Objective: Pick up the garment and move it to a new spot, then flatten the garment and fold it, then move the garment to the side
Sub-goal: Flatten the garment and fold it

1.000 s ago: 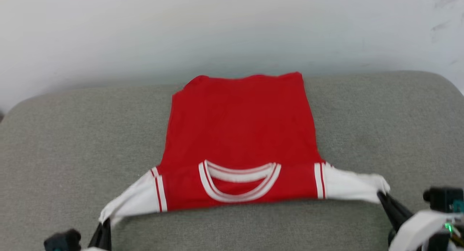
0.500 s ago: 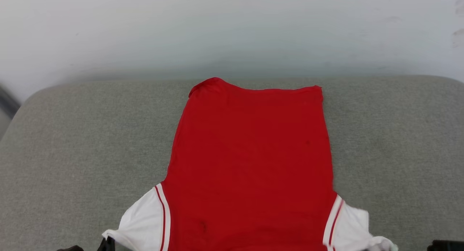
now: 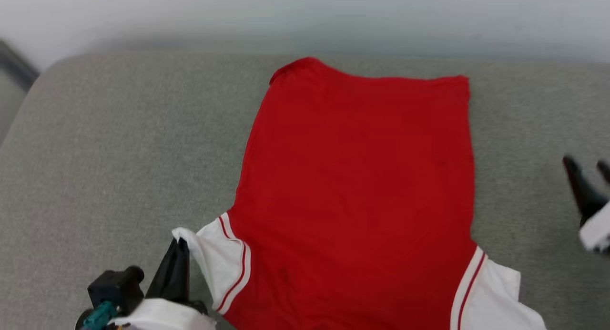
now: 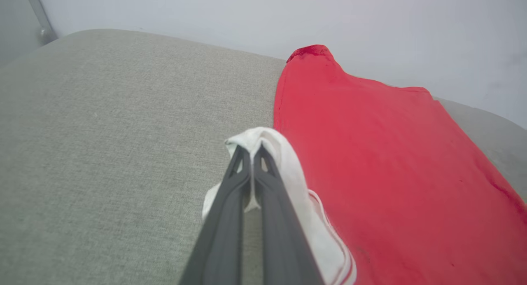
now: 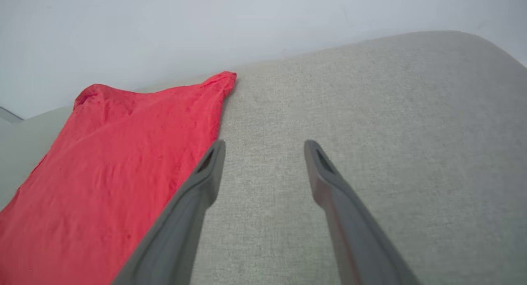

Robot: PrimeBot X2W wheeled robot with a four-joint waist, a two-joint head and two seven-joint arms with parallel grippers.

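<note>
Since a second ago the right gripper has let go of the white right sleeve, which now lies loose at the cushion's near edge (the head camera has also shifted, so the whole scene sits differently in view).

Grey woven cushion with rounded corners carries everything, and a plain pale wall rises straight behind its far edge. Toward the near-left part of the cushion, the left gripper reaches up from the near edge, its pale forearm low in the head view. Its jaws are pressed together on the end of the white left sleeve, which bunches over their tips in the left wrist view.

Across the middle, the garment lies spread and fairly smooth, plain red side up. Its hem is close to the far edge and its sleeves are toward the near edge.

By the right edge, the right gripper hangs clear of the garment with jaws spread wide, nothing between them but bare cushion.
</note>
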